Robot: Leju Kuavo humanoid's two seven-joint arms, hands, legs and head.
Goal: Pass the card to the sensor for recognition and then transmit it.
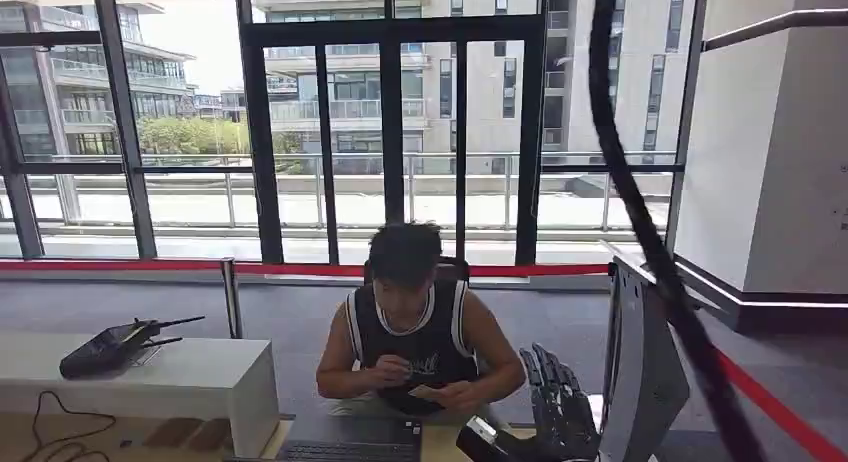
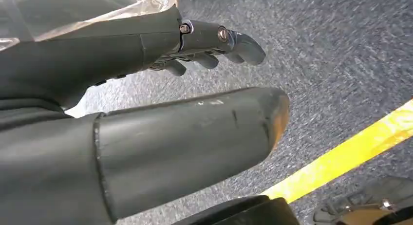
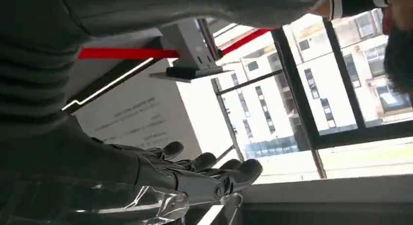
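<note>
Head view gives you one card (image 1: 424, 391), held in the seated person's hands (image 1: 440, 390) across the desk. Your right hand (image 1: 560, 407) is raised beside the monitor (image 1: 640, 382), fingers spread, empty. Your left hand (image 2: 146, 113) hangs over floor, loosely open, holding nothing.

Daylight through windows (image 1: 390, 112) backlights dim interior; near cable (image 1: 640, 222) blurred

Right hand (image 1: 558, 407) raised, fingers spread, empty; left hand (image 2: 146, 113) hanging, empty.
</note>
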